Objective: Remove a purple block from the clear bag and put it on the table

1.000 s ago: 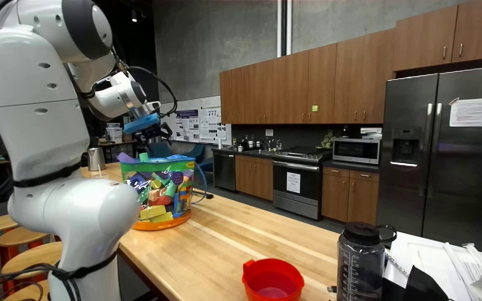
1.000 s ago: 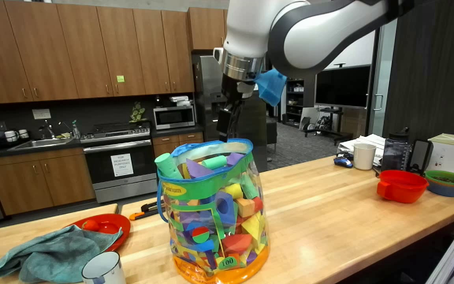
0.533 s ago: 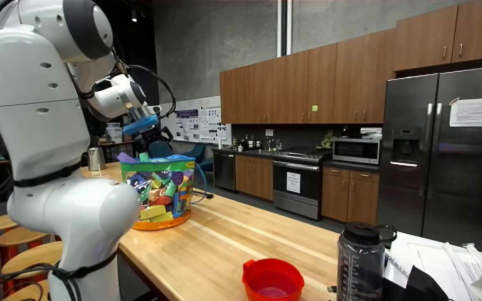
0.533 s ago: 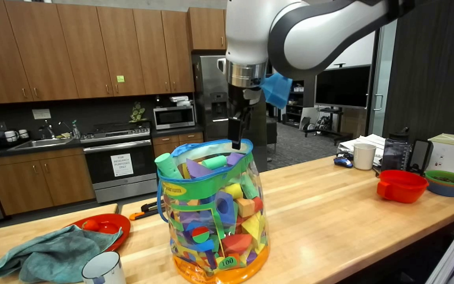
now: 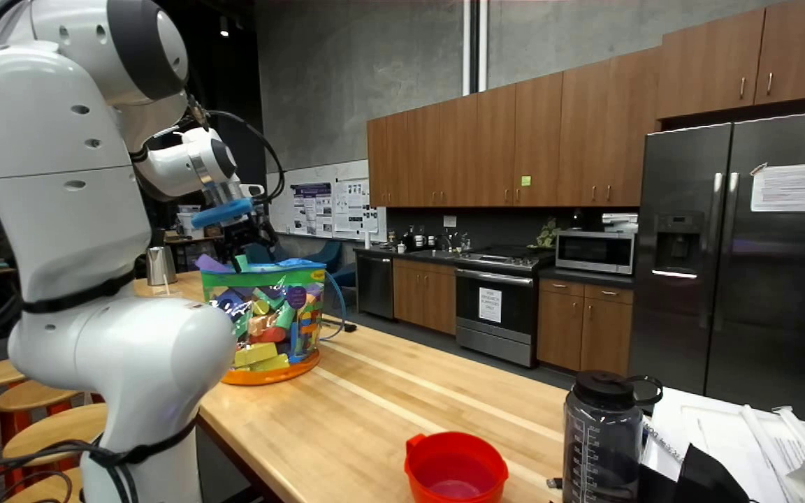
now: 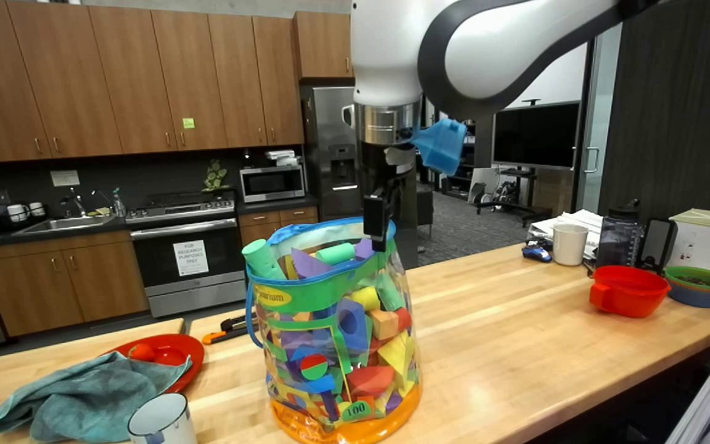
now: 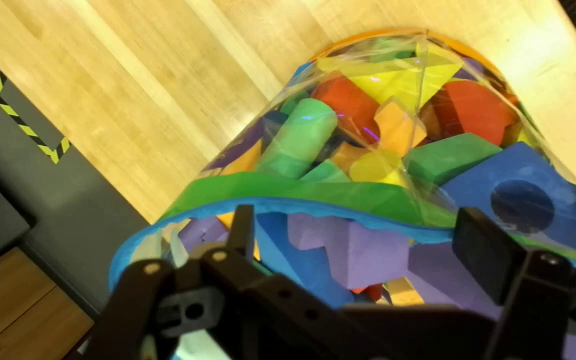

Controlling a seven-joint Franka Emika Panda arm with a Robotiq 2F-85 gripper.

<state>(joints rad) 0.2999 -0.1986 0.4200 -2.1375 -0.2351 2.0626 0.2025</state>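
The clear bag with a green band and blue rim stands upright on the wooden table, full of coloured foam blocks; it also shows in an exterior view and the wrist view. A purple block lies near the top, between my fingers in the wrist view. Purple blocks also stick up at the opening in both exterior views. My gripper is open and holds nothing. In both exterior views it points down at the bag's mouth. Contact with blocks cannot be told.
The wooden table extends beside the bag. A red plate, a teal cloth and a mug lie to one side. A red bowl and a dark bottle stand farther along the table.
My gripper has moved down to the bag's mouth and slightly right in an exterior view, its visible finger now overlapping the rim there. The bag and blocks look unmoved.
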